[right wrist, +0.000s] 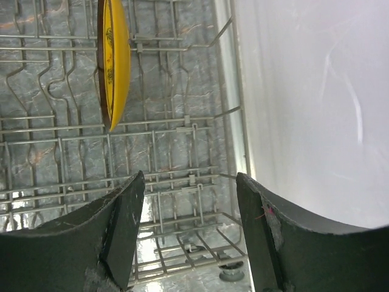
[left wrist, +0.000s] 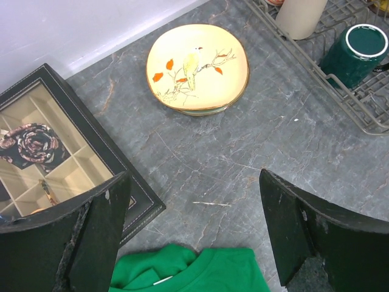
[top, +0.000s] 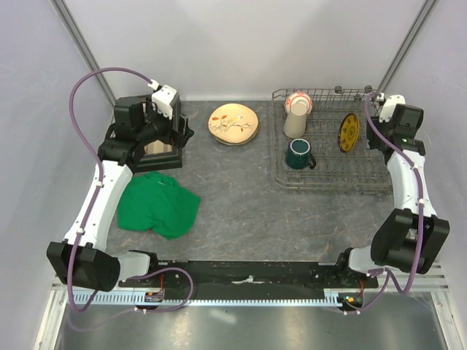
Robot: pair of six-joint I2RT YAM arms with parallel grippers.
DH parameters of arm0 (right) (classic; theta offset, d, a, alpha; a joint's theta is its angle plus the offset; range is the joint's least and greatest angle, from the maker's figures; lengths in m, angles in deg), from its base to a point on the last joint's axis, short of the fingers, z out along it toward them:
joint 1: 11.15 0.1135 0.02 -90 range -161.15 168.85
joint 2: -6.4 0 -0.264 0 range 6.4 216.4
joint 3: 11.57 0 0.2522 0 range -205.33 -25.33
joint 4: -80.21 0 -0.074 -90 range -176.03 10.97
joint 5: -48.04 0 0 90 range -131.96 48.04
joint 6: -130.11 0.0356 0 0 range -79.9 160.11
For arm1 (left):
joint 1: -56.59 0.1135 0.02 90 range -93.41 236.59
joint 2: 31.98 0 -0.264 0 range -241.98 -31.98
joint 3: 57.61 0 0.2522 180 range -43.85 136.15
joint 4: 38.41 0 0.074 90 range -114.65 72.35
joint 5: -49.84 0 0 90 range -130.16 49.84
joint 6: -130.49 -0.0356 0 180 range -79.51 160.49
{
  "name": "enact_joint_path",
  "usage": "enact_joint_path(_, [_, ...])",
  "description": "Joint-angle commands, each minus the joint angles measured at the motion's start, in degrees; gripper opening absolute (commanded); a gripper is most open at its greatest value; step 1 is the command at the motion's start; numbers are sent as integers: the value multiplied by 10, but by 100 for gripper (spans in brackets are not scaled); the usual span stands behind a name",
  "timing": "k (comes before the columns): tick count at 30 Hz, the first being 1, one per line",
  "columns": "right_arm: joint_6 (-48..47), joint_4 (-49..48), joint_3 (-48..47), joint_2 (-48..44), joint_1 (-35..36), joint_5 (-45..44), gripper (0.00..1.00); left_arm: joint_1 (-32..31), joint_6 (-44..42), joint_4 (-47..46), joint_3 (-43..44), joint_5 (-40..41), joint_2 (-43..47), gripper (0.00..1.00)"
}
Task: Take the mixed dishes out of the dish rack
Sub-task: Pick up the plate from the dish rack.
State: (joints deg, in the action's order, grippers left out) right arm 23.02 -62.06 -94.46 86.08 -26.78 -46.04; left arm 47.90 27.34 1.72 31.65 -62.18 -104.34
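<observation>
A stack of plates, a cream one on top, sits out at twelve o'clock. We see the yellow plate (top: pixel 349 133), mug (top: pixel 299 154), cup (top: pixel 295 124) and bowl (top: pixel 298 100) left in the rack (top: pixel 332 188); left hand (left wrist: pixel 194 176) and right hand (right wrist: pixel 189 176) gape empty.

Black box (left wrist: pixel 61 158) w/ glass lid sits at far-left of table (top: pixel 241 211), lid shut and flat. Thru the glass: cream compartments in a grid, one holding a dark patterned roll (left wrist: pixel 30 143); other contents too small to tell. Box rim is dark w/ light stitching.

Green cloth (top: pixel 157 204) lies crumpled on the table's left side, nearer than the box and just beside it; can't tell if they touch. A collar-like edge shows on it in left wrist view.

Table top is grey, marble-look w/ pale veins. Plain pale walls (top: pixel 241 44) at back and sides.
</observation>
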Motion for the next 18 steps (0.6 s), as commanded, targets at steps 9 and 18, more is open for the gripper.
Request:
enact_joint_path(9, [42,29,-78,44,-28,183,69,3,22,-77,-40,-6,-1,92])
enact_joint_path(18, [78,34,-133,102,-28,224,66,3,16,-99,-50,-11,-20,92])
